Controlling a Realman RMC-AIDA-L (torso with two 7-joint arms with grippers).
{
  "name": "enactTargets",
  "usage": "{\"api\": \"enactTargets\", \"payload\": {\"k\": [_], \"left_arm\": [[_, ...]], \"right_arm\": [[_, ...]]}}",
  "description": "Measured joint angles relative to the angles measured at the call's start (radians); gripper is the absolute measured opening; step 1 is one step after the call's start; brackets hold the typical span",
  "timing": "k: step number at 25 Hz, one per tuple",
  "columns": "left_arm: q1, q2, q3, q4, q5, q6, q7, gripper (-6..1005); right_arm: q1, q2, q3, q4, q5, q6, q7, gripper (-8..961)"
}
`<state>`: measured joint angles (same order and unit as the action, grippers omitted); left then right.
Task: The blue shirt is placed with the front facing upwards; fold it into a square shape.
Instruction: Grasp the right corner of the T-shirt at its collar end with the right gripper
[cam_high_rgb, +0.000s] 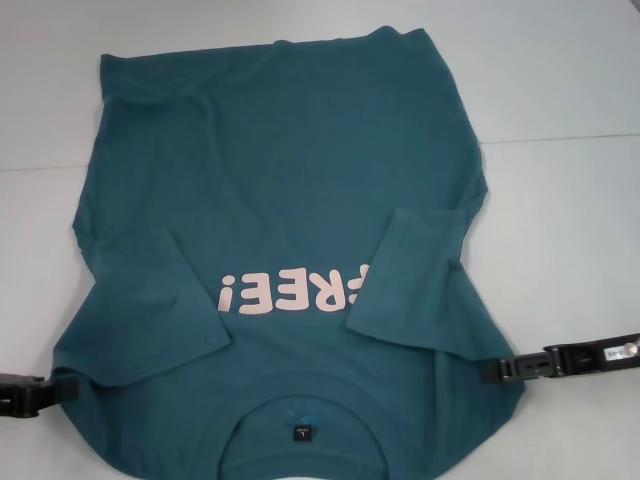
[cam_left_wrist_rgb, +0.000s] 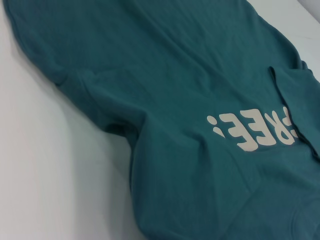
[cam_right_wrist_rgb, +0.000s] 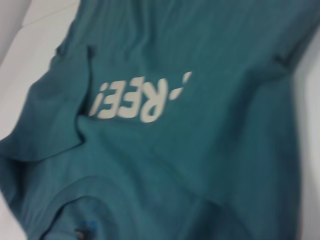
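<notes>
The blue shirt (cam_high_rgb: 290, 180) lies flat on the white table (cam_high_rgb: 570, 90) with its front up, neckline toward the robot and hem at the far edge. Both short sleeves are folded inward over the chest — the one on the robot's left (cam_high_rgb: 150, 300) lies flat and stops just short of the print, the one on the right (cam_high_rgb: 420, 270) overlaps the start of the word. The pale pink lettering (cam_high_rgb: 290, 292) reads upside down from the head view: "REE!" is plain, while the first letter is mostly hidden under the right sleeve's edge. Inside the collar sits a small black label (cam_high_rgb: 301, 433); whatever is printed on it is too small to read.

The left gripper (cam_high_rgb: 62, 388) is low at the near left, its black tip touching the shirt's edge beside the shoulder. The right gripper (cam_high_rgb: 492, 370) reaches in from the right, its tip meeting the cloth at the other shoulder. The left jaws are closed on the cloth; for the right, I cannot tell how the jaws stand — the tips merge with the dark fabric.

The left wrist view shows the shirt (cam_left_wrist_rgb: 165, 75) spread across the table, with the lettering (cam_left_wrist_rgb: 250, 127) partly covered by a sleeve. The right wrist view shows the same print (cam_right_wrist_rgb: 135, 100) and the collar (cam_right_wrist_rgb: 90, 200).
</notes>
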<state>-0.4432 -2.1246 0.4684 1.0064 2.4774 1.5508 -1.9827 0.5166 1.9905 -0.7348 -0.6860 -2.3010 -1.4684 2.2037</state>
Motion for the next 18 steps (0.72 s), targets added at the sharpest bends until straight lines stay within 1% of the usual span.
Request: {"api": "enactTargets", "payload": {"k": [4,5,6,10,14,18], "left_arm": [[-0.002,0.000,0.000,0.000,0.000,0.000,0.002,18],[-0.002,0.000,-0.001,0.000,0.000,-0.001,0.002,18],[-0.002,0.000,-0.001,0.000,0.000,-0.002,0.003,18],[-0.004,0.000,-0.001,0.000,0.000,-0.004,0.003,17],[-0.005,0.000,-0.003,0.000,0.000,-0.010,0.004,17],[-0.004,-0.003,-0.003,0.000,0.000,-0.012,0.006,17]], "right_arm": [[0.027,0.015,-0.001,-0.001,0.000,-0.031,-0.010,915],[0.042,0.023,-0.002,-0.001,0.000,-0.047,-0.014,914],[0.042,0.023,-0.002,-0.001,0.000,-0.047,-0.014,914],[0.068,0.034,-0.003,-0.001,0.000,-0.082,-0.023,914],[0.075,0.038,-0.021,0.000,-0.002,-0.089,-0.017,915],[0.067,0.033,-0.023,0.000,-0.017,-0.072,-0.003,915]]}}
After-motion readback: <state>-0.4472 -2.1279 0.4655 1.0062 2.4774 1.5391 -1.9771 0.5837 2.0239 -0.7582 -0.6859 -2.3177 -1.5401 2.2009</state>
